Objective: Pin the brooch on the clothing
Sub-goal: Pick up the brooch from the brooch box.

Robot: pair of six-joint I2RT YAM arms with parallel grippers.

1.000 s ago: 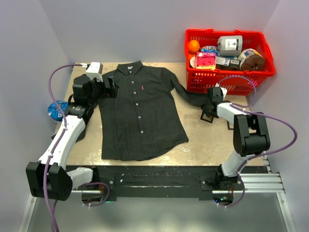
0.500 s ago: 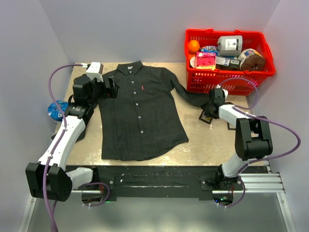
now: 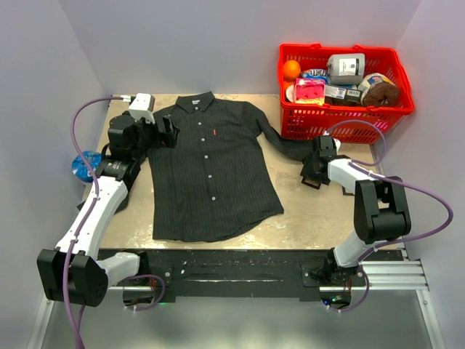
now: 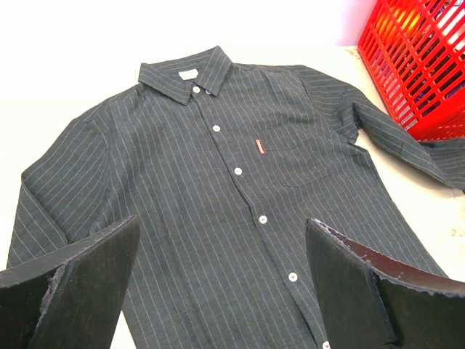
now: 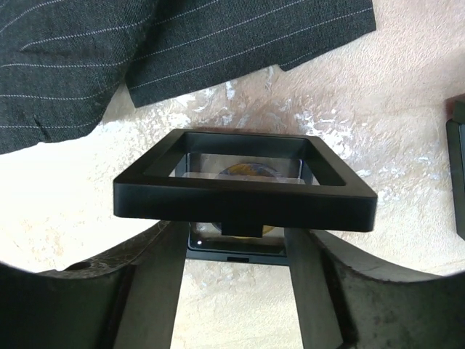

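A: Left gripper (image 3: 167,132) wide open, empty, over clothing (image 3: 211,178), centre-left. Right gripper (image 5: 236,254) half-spread astride brooch case (image 5: 243,196), centre-right; can't tell if gripping
B: Could skid or snap shut if squeezed off-centre

Charcoal pinstriped shirt (image 3: 207,174), red basket (image 3: 349,121)

Shirt (image 4: 218,218) hem cut off at 6 o'clock, red basket (image 4: 421,65) at 2 o'clock. Item (image 5: 241,171) inside black frame box (image 5: 243,200) mostly hidden behind its near rim.
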